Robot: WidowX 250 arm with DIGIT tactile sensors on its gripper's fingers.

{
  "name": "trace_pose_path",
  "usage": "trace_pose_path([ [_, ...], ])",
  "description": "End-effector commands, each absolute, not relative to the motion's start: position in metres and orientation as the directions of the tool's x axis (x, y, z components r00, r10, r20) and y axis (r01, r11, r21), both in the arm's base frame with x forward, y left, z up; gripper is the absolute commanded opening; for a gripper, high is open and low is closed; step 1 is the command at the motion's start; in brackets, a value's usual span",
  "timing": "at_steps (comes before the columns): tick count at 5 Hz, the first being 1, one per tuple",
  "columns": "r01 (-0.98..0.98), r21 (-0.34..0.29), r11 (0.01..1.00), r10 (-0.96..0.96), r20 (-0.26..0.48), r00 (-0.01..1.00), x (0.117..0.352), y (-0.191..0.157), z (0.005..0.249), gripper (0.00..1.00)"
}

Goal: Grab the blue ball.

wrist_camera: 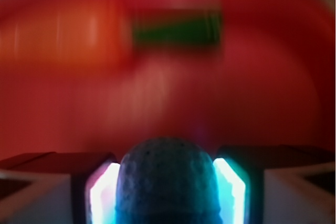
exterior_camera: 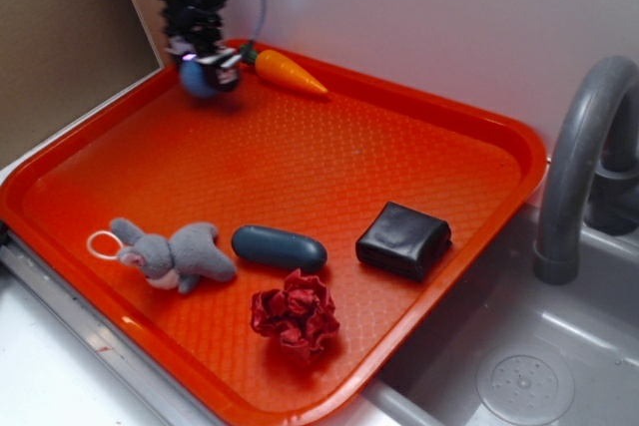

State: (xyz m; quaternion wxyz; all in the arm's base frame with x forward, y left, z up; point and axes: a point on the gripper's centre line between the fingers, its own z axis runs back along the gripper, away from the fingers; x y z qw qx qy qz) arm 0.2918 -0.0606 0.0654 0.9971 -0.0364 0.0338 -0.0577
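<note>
Wrist cam's showing my gripper (wrist_camera: 167, 182) pinching the blue ball (wrist_camera: 167, 179), and the toy carrot (wrist_camera: 68, 32) is sitting at 11 o'clock.

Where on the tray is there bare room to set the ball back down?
The tray's middle is bare, from the carrot and gripper holding the blue ball down to the front row. Crowded there: bunny, dark capsule, black block, red crumple.
</note>
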Motion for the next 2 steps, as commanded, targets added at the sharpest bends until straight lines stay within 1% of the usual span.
trace_pose_path([
  [1,0.145,-0.106,0.984,-0.16,-0.15,0.976,0.242,-0.084,0.147,0.0],
  [2,0.199,-0.209,0.958,-0.232,-0.151,0.961,0.222,-0.095,0.174,0.0],
])
